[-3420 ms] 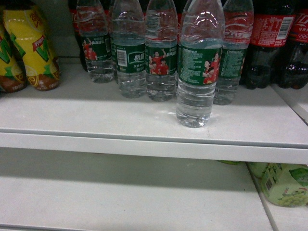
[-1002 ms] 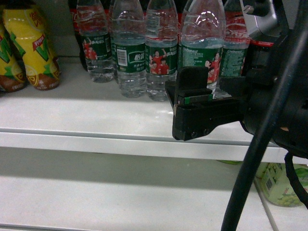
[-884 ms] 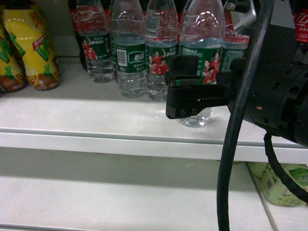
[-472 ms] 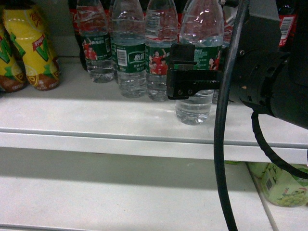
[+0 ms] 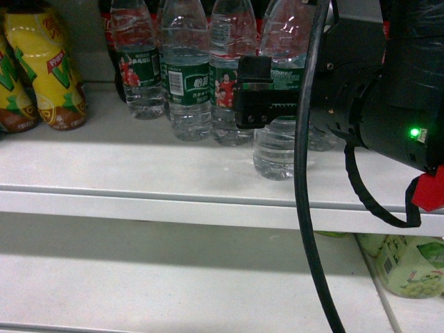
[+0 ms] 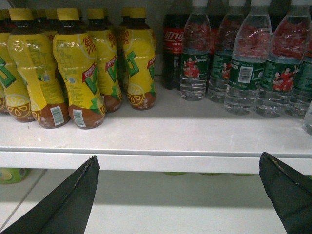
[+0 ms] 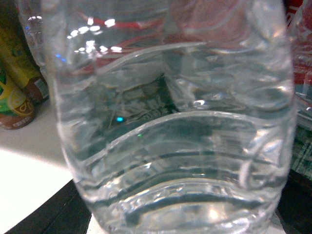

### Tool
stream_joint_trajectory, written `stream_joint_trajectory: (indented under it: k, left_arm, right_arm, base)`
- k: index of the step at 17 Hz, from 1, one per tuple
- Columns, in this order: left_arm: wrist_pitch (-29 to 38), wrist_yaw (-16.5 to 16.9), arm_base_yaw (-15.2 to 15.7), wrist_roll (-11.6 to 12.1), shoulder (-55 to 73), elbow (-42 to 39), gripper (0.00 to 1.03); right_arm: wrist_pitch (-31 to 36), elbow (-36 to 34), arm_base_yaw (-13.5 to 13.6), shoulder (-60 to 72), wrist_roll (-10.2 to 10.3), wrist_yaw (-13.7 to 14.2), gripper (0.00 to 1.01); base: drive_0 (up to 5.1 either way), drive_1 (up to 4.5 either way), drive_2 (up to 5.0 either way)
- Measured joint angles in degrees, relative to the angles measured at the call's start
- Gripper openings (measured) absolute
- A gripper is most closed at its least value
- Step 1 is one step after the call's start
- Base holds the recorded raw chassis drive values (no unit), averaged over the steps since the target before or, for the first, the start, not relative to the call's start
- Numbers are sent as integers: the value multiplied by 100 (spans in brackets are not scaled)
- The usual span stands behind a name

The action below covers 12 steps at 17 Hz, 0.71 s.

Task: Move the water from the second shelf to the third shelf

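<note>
The water bottle (image 5: pixel 281 142) stands upright on the shelf (image 5: pixel 139 173), long axis vertical, neck up, in front of the other water bottles (image 5: pixel 187 76). The right gripper (image 5: pixel 277 104) is level with its green label, one dark finger (image 5: pixel 251 94) showing on the bottle's left side; whether the fingers press the bottle cannot be told. The right wrist view is filled by the bottle's ribbed body (image 7: pixel 170 122). The left gripper (image 6: pixel 180 195) is spread wide and empty, below and in front of the yellow drink bottles (image 6: pixel 78 68).

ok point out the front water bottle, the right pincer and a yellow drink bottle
front water bottle (image 5: pixel 279 149), head view, clear ribbed lower body
right pincer (image 5: pixel 254 94), head view, black finger
yellow drink bottle (image 6: pixel 78 68), left wrist view, label
</note>
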Motion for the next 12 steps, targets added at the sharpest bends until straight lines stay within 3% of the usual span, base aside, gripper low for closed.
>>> stream_joint_trajectory:
  k: [4,8,10,12]
  left_arm:
    - [0,0,0,0,0,0,98]
    - [0,2,0,2,0,0,98]
    - [0,0,0,0,0,0,98]
    - [0,0,0,0,0,0,98]
  right_arm:
    - [-157,264,44,133,-85,177,97]
    - [-168,295,151,157,-90,302,55]
    - [-170,293,153,142,-85,302,47]
    - [-157,240,155,94,-74,293,45]
  base:
    - [0,0,0]
    - [0,0,0]
    - [0,0,0]
    - [0,0,0]
